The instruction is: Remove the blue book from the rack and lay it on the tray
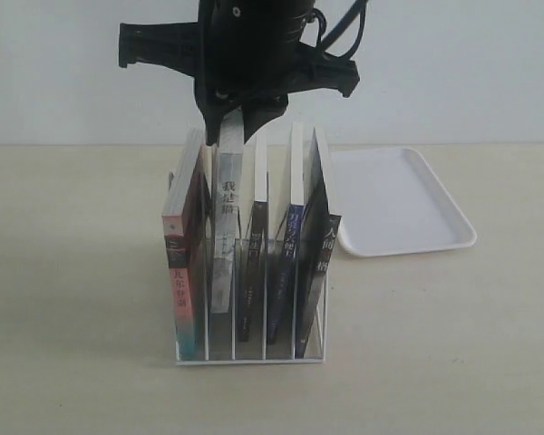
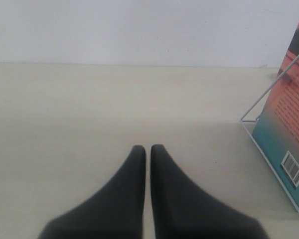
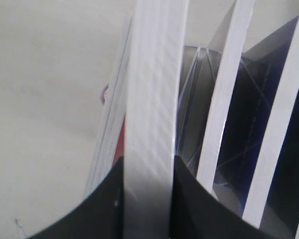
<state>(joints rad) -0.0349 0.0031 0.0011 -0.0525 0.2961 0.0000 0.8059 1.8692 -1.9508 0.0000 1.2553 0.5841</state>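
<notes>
Right gripper: jaws are clamping narrowly on the white page edges of a pale-spined book, which is standing second from the left of the exterior view in the rack. Blue book: is standing upright two slots to the right, beyond the black-spined book, untouched. Tray: is lying just beside the rack, on its right in that view. Advice for the step: the grip is looking misplaced, so the jaws ought to be letting go, shifting across to the blue spine, pinching its top edge squarely and lifting straight up so the neighbours are not dragging along. Right arm: is hanging steeply down over the rack from above. Left gripper: jaws are pressing together on nothing, sitting low over the table, near the red-and-teal book.
</notes>
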